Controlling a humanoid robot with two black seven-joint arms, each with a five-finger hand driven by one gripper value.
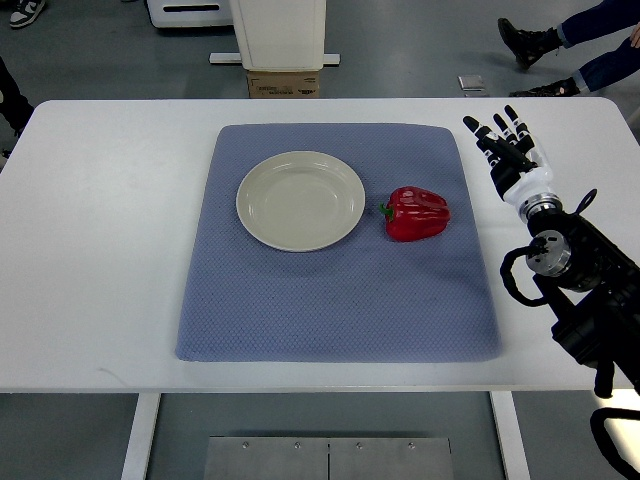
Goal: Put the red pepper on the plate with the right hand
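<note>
looking steeply down in the top view, a white rectangular table [100, 250] carries a blue-grey textured cloth mat [330, 300] spread over its middle. on the mat's upper half rests a round cream-coloured ceramic plate [300, 200], bare of contents. just beside the plate's right rim, apart from it by a narrow strip of mat, lies a glossy red bell pepper [417, 213] on its side, its short green stem pointing left toward the plate. the pepper is on the mat, not on the plate.

the right hand [507, 150], black-fingered with a white palm section, enters on a black jointed arm [580, 270] from the picture's right edge. it sits over the bare table to the right of the mat, well apart from the pepper, with its fingers [497, 133] extended and slightly fanned toward the far edge of the table, grasping nothing.

beyond the table, on the grey floor, stand a white pedestal base [280, 35] with a brown cardboard box [284, 84] at its foot. a person's dark shoes and trouser legs [560, 45] show at the upper right corner.
</note>
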